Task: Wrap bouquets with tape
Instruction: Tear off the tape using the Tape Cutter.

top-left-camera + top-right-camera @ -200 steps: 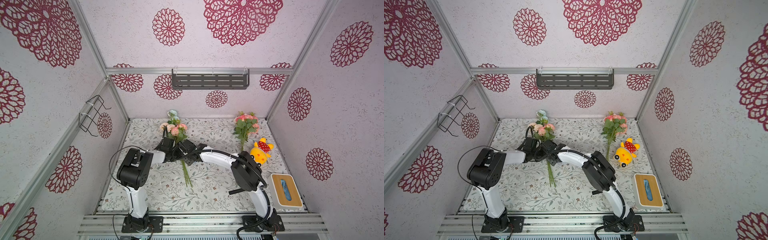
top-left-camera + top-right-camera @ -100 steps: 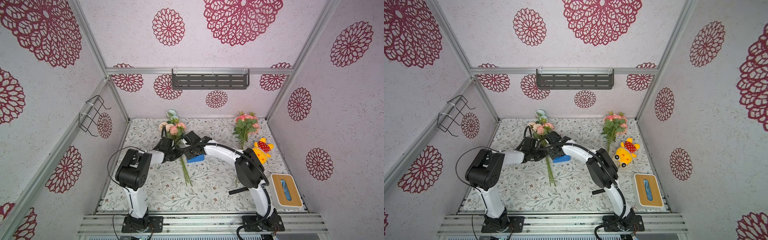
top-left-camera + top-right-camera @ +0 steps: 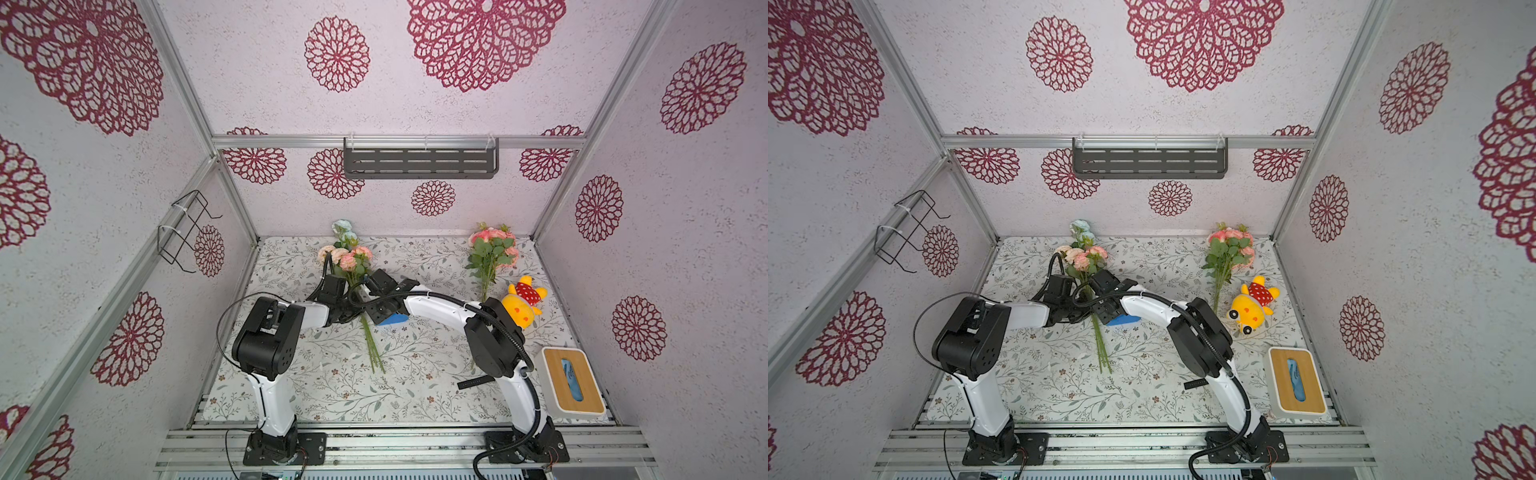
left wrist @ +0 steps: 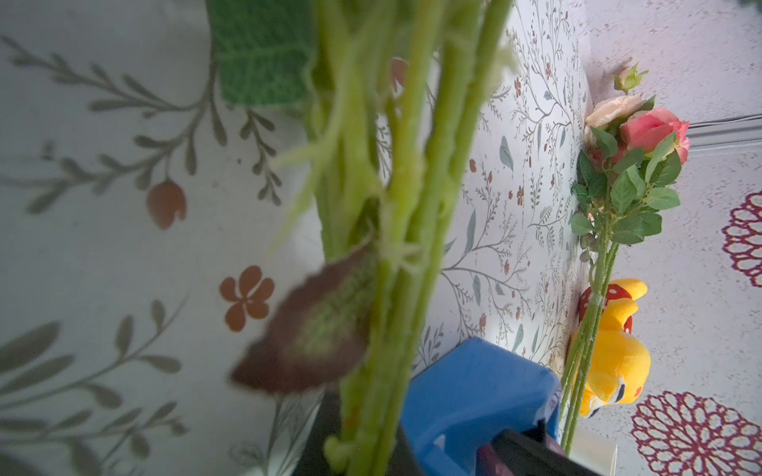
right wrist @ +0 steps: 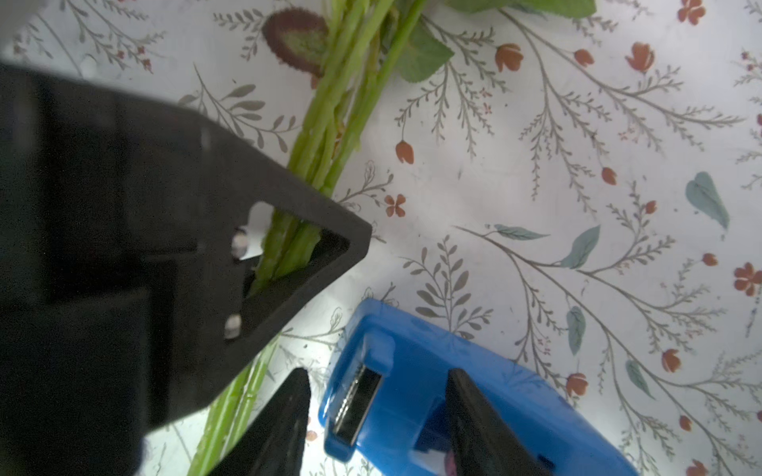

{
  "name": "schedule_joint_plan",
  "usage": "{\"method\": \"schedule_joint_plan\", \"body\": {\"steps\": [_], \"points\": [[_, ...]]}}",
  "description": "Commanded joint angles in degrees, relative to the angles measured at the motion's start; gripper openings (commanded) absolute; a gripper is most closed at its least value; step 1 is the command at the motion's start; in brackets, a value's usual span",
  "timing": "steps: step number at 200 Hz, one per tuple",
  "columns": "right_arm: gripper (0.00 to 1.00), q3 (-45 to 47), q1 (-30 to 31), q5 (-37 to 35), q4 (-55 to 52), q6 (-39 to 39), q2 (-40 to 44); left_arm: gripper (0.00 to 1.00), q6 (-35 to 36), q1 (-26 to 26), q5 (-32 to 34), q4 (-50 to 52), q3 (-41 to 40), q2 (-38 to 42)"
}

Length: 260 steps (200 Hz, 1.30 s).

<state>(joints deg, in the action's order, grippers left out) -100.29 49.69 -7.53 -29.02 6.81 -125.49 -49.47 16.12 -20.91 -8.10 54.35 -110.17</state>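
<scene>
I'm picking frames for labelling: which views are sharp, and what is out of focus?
Left wrist view: near stems and brown leaf blurred, far bouquet and plush toy sharp. Right wrist view: left fingers soft-edged, blue dispenser crisp. Both top views: sharp, evenly lit.

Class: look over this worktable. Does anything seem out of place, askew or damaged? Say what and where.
Two things. A brown leaf on the clamped bouquet looks withered among green ones. A black strap lies loose on the table by the right arm, unrelated to wrapping.
</scene>
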Motion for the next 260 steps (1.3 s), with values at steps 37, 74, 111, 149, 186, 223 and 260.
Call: {"method": "schedule_joint_plan", "body": {"steps": [37,74,111,149,186,223,260], "points": [[0.55,-3.6,0.6,-10.2,-9.1,-0.9,-4.8,0.0,1.2,-0.3,0.5,-1.1,-0.4,-0.7],[0.52,-2.5,0.7,-6.0,-8.1,0.6,-3.6,0.0,1.4,-0.3,0.8,-0.6,-0.6,-0.8],[0.56,-0.6,0.1,2.0,-2.1,0.3,2.7,0.0,1.6,-0.4,0.8,-0.4,-0.3,-1.8],[0.57,-2.7,-1.9,3.9,-0.6,2.1,3.1,0.0,1.7,-0.4,0.8,-0.6,-0.2,-1.8],[0.56,-3.9,-2.5,3.6,-1.3,1.1,0.8,0.0,1.7,-0.4,0.6,-0.8,-0.2,-1.8],[0.55,-3.4,-1.9,2.8,-1.7,0.7,-0.9,0.0,1.7,-0.4,0.6,-0.9,-0.4,-1.8],[0.54,-3.6,-0.5,-3.6,-5.0,-1.1,-3.0,0.0,1.6,-0.4,0.6,-1.0,-0.6,-1.6]]}}
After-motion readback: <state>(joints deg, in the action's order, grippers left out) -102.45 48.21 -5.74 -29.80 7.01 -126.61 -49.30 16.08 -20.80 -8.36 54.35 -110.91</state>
